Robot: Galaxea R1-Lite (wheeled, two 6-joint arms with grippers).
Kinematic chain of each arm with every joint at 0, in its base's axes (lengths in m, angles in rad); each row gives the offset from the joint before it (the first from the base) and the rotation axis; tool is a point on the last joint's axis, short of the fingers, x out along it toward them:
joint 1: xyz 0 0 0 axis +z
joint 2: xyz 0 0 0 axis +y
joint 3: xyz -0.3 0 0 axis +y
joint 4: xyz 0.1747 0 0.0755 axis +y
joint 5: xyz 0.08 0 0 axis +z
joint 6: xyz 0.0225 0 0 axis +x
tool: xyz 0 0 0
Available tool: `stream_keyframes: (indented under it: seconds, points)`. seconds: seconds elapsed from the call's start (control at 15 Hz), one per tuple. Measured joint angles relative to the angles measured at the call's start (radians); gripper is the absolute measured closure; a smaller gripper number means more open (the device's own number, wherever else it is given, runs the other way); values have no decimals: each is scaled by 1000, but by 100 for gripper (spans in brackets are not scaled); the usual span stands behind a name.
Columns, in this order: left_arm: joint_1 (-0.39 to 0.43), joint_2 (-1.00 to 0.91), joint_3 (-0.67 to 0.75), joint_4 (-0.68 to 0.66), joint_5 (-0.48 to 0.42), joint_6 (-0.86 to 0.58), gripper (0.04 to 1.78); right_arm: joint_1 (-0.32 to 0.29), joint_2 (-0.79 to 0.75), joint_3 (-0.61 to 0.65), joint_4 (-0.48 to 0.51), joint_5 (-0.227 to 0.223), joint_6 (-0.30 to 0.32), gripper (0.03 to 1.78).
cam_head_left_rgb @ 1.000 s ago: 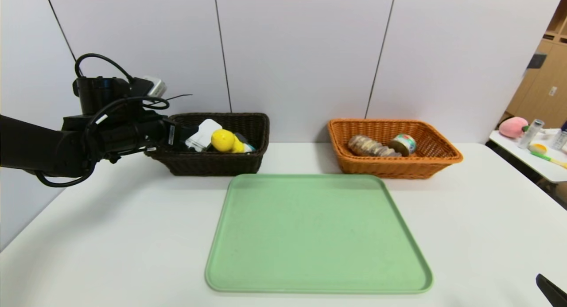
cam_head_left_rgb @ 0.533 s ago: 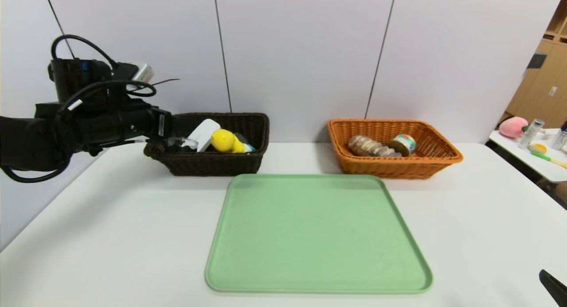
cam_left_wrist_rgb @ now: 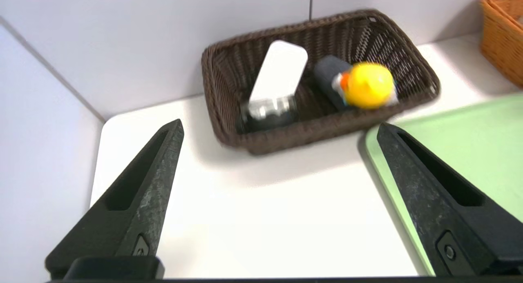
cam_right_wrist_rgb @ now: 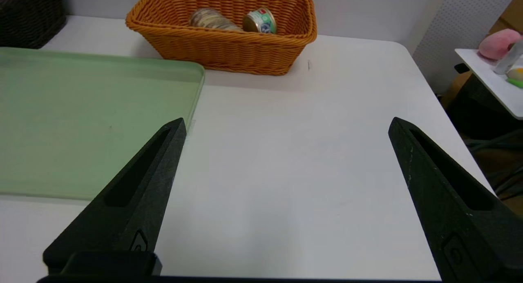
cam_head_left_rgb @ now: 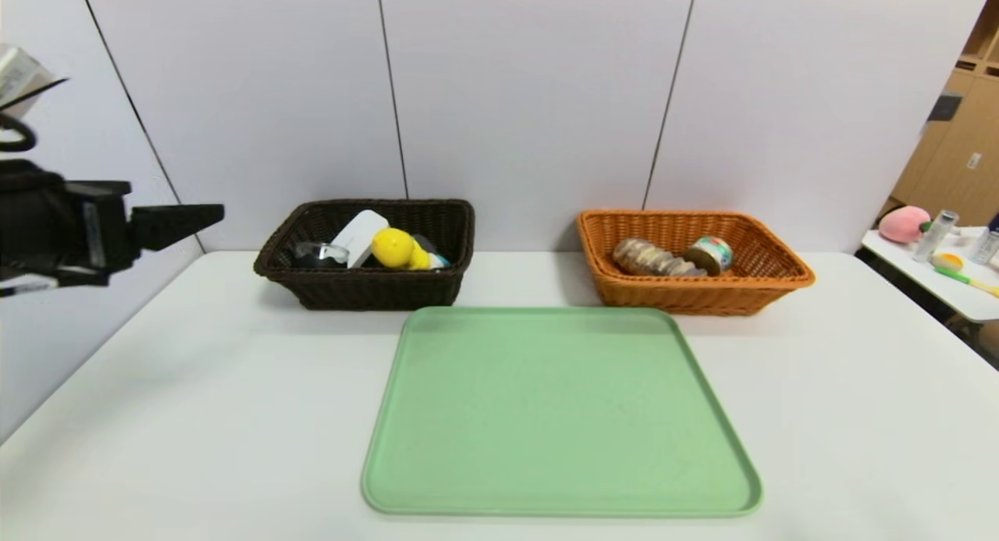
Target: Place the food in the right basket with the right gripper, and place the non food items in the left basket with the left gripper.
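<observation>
The dark brown left basket [cam_head_left_rgb: 367, 290] holds the non food items: a white rounded box [cam_head_left_rgb: 359, 233], a yellow duck toy [cam_head_left_rgb: 396, 248], a glass cup [cam_head_left_rgb: 320, 254] and a rolled grey cloth [cam_left_wrist_rgb: 327, 76]. My left gripper [cam_left_wrist_rgb: 280, 123] hangs open and empty above the table's far-left edge, well clear of that basket [cam_left_wrist_rgb: 327, 132]. The orange-tan right basket [cam_head_left_rgb: 702, 295] holds the food: the swirled bread roll [cam_head_left_rgb: 648, 258] and the green-label tin [cam_head_left_rgb: 710, 254]. My right gripper [cam_right_wrist_rgb: 288, 120] is open and empty over bare table, near the right front; the head view does not show it.
A bare green tray [cam_head_left_rgb: 562, 416] lies in the middle of the white table, in front of both baskets. A panel wall stands right behind the baskets. A side table [cam_head_left_rgb: 948, 287] with a pink plush and small items sits off the right edge.
My left arm has drawn back from over the dark basket, to the left and upward, leaving the glass cup lying in it. The right fingertip has left the head view's corner.
</observation>
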Motion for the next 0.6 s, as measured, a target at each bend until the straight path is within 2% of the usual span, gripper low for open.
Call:
stream_keyframes:
  seconds: [0.2,0.33,0.6]
  points:
    - [8,-283,166,102,-1,-3,14,1,-130,-90,245,-4,-4,10]
    - [12,-453,246,182,-3,-7,13,12,-217,-142,378,-29,-9,10]
    - [14,-701,364,240,-1,-37,13,23,-375,-167,511,-33,-37,10]
